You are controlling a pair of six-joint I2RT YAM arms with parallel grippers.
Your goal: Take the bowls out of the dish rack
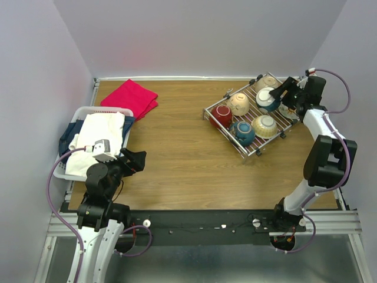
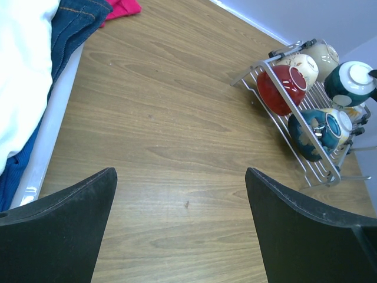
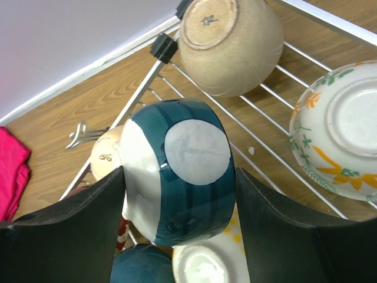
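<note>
Seven bowls (image 1: pixel 238 104) sit at the rack (image 1: pixel 253 115), which is at the far right of the table (image 1: pixel 177 135). Item one, the teal bowl (image 3: pixel 182 171) with a white disc on its side, is tipped over and clamped between the fingers (image 3: pixel 70 236) of my right gripper (image 3: pixel 179 174), one pad pressed to each flank; I cannot tell whether it touches the bars. Item two is a tan bowl (image 3: pixel 230 41) at the rack's back corner, foot up. Item three is a floral bowl (image 3: pixel 339 127), upside down on the bars just beside my right finger. Items four to seven lie along the left and near sides of the rack, all upside down: a second tan bowl (image 1: pixel 238 104), a red bowl (image 1: pixel 222 115), a second teal bowl (image 1: pixel 242 132) and a cream bowl (image 1: pixel 265 125). My left gripper (image 2: pixel 181 174) is well apart from the rack, over bare wood at the near left, its fingers spread wide and holding nothing. A white basket (image 1: pixel 94 111) stands beside it, holding a white cloth (image 1: pixel 100 138) and jeans (image 2: pixel 76 23). A red cloth (image 1: pixel 131 97) lies folded behind the basket.
</note>
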